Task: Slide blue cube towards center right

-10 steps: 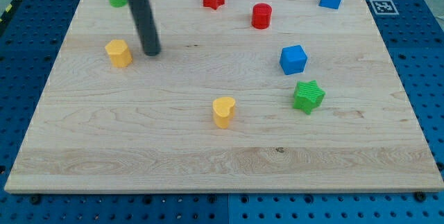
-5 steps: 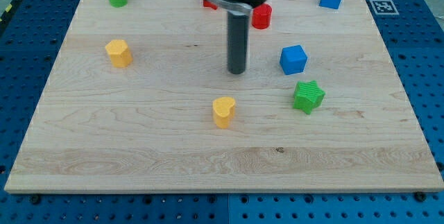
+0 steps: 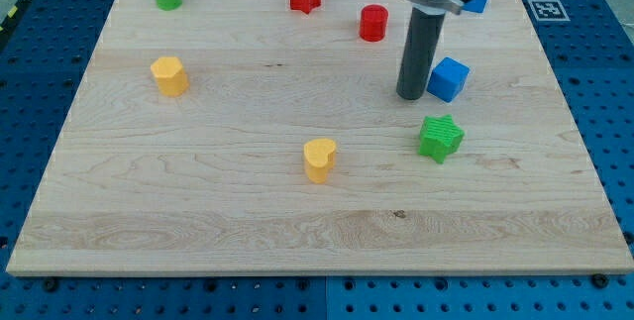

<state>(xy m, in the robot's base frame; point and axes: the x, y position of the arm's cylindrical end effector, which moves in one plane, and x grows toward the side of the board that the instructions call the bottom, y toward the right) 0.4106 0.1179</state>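
While pressed against the left face of the blue cube (image 3: 449, 78), my tip (image 3: 411, 95) is positioned to drive it rightward across the board (image 3: 248, 221).

- The rod is a straight, round, dark grey-to-black cylinder with a smooth, faintly glossy skin.
- A pale streak of light runs down its length.
- My tip (image 3: 412, 96) ends flat and blunt, the same width as the shaft.
- Up top sits a wider dark collar, edged by a light silvery ring.
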